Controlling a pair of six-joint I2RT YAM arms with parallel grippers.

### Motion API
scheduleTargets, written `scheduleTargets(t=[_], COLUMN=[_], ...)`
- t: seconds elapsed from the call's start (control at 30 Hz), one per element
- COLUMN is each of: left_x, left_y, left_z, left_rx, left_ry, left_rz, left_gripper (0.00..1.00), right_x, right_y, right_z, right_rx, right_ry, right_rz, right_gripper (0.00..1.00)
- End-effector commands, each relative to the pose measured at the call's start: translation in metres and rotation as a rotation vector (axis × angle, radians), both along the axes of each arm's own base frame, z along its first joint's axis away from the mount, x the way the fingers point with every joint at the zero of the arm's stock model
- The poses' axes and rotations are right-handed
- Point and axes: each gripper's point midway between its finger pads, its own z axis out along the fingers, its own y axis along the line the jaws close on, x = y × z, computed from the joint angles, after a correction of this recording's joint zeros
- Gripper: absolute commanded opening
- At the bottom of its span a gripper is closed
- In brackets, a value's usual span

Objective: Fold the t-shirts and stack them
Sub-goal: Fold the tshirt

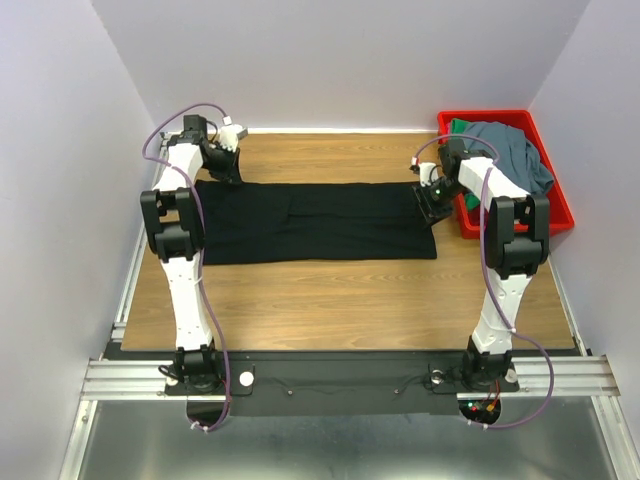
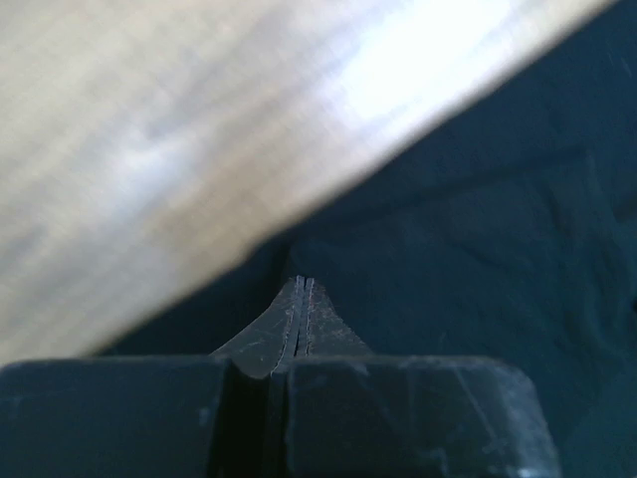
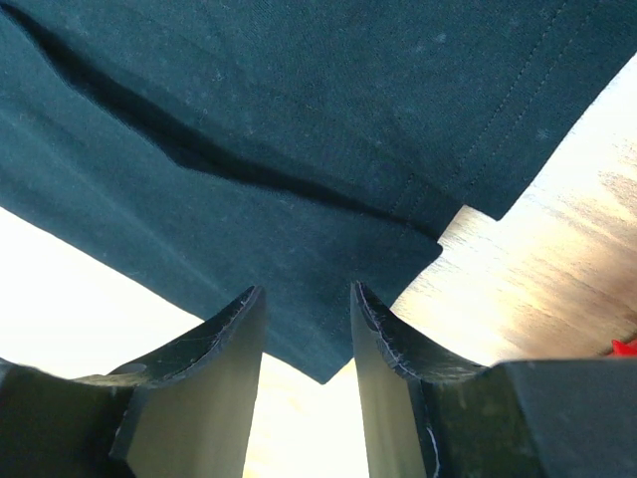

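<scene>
A large black t-shirt (image 1: 315, 222) lies flat on the wooden table as a long folded rectangle. My left gripper (image 1: 225, 165) is at its far left corner. In the left wrist view the gripper (image 2: 302, 284) is shut, its tips pinching the black cloth (image 2: 478, 219) just inside the edge. My right gripper (image 1: 430, 200) is at the shirt's right end. In the right wrist view it (image 3: 307, 294) is open, with a corner of the black shirt (image 3: 299, 100) lying between its fingers. A slate grey-blue shirt (image 1: 515, 155) and a green shirt (image 1: 460, 127) lie bunched in the bin.
A red plastic bin (image 1: 560, 215) stands at the far right of the table, right beside the right arm; a sliver of it shows in the right wrist view (image 3: 625, 347). White walls close in the table on three sides. Bare wood (image 1: 330, 300) lies in front of the black shirt.
</scene>
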Motion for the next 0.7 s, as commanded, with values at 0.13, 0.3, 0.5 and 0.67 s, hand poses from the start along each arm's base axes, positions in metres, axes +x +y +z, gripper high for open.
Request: scheduleTargets(t=[0.13,0.3,0.5,0.67], left_x=[-0.067,-0.102,-0.122,-0.148], left_y=[-0.010,-0.009,-0.008,-0.004], left_z=[0.064,0.070,0.052,0.022], left_rx=[0.002,0.039,0.045,0.084], left_ry=[-0.029,-0.045,0.016,0.079], left_rz=[-0.125,-0.146,-0.192,-0.229], left_gripper=[0.00,0.00,0.00,0.00], right_x=[0.006,0.005,0.002,0.002], right_y=[0.005,0.007,0.005,0.005], right_z=[0.014,0.016,0.015,0.019], right_rx=[0.016,0.023,0.018,0.013], right_ry=[-0.042,-0.046,-0.041,-0.052], right_rz=[0.008,0.010,0.008,0.014], right_gripper=[0.45,0.45,0.43,0.43])
